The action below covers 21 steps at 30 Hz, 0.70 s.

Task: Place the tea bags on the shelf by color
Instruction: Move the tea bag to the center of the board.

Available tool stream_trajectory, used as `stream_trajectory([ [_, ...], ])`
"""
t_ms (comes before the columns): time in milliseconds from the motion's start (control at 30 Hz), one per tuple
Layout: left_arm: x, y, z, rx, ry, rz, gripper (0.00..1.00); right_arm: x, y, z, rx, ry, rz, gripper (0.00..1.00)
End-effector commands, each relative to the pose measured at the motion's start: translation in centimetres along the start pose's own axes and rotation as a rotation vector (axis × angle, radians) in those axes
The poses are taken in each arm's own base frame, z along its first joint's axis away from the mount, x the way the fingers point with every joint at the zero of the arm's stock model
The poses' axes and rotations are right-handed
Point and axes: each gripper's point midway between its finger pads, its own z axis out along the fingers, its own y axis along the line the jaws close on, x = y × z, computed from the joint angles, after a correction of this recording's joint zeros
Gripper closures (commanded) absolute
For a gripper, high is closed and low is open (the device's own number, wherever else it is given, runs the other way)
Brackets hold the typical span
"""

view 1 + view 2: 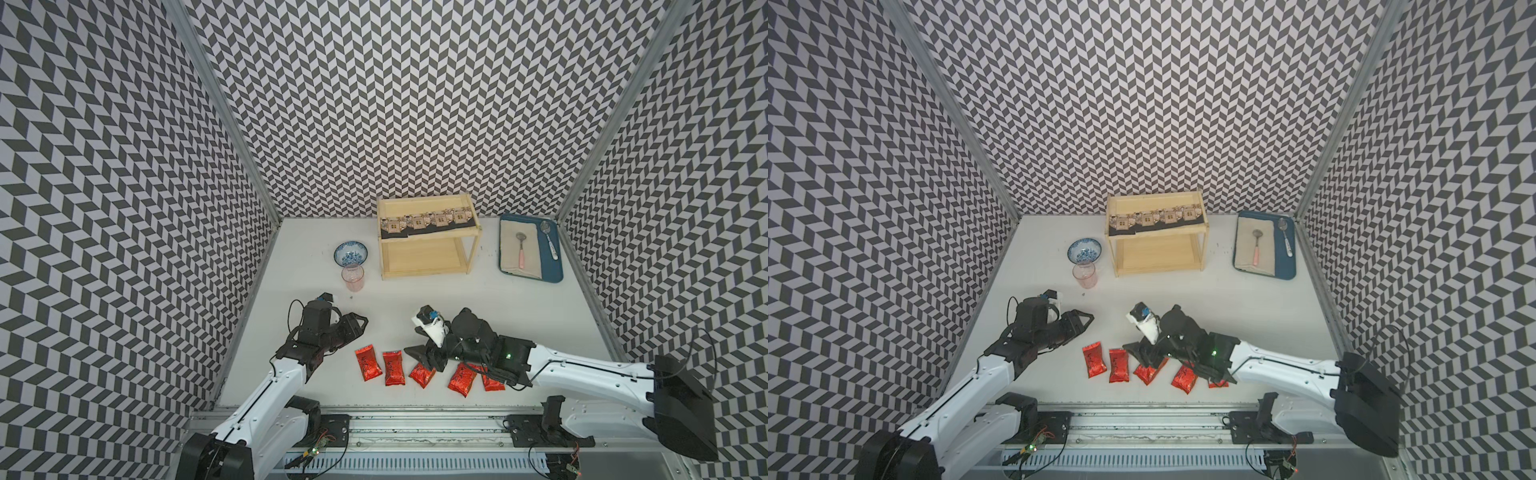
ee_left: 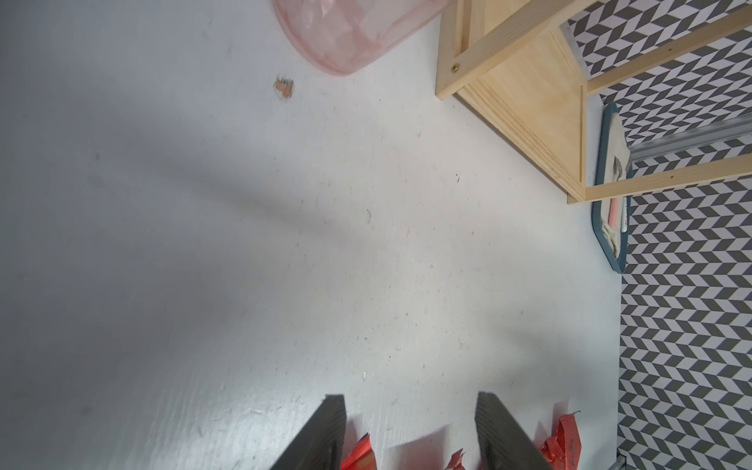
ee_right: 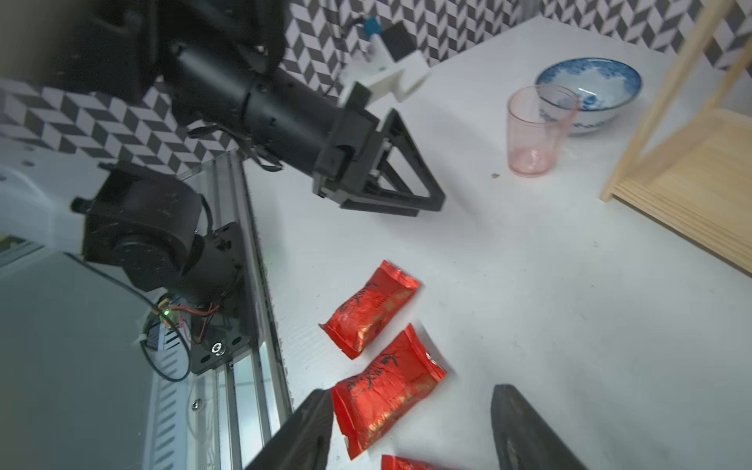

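Right jaws wide, empty, over middle red pouch (image 1: 422, 376) of surface (image 1: 519, 316) row; left jaws apart, idle. Black tea bags (image 1: 426, 220) on shelf (image 1: 424, 257) top. Centre, drop, pinch across short width.

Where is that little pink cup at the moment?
In both top views the pink cup stands upright on the white table, just in front of the blue-and-white bowl and to the left of the wooden shelf.
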Motion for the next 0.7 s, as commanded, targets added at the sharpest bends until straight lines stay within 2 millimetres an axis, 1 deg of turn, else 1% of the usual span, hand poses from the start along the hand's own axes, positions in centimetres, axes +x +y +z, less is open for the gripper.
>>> stream_trajectory([
  [0,1.1,0.4,0.3,0.034,0.027,-0.059,0.43,-0.7,1.6,1.6,0.015,-0.061,-0.098,0.31],
  [67,1.2,0.5,0.5,0.042,0.035,-0.069,0.43,0.9,2.4,2.6,0.018,-0.007,-0.132,0.29],
  [133,0.8,0.3,0.4,0.044,0.034,-0.063,0.43,2.7,2.9,3.4,0.03,0.052,-0.158,0.26],
  [200,0.3,-0.2,0.2,0.055,0.021,-0.057,0.43,4.3,3.1,4.0,0.037,0.1,-0.178,0.22],
  [267,-0.1,-0.6,0.0,0.067,0.006,-0.049,0.43,5.5,3.0,4.4,0.044,0.135,-0.176,0.2],
  [400,-0.5,-0.9,0.0,0.077,0.001,-0.039,0.42,6.5,2.2,4.9,0.082,0.152,-0.171,0.16],
  [667,-0.8,-1.4,0.3,0.091,0.01,-0.022,0.42,7.9,1.2,6.9,0.116,0.201,-0.169,0.16],
])
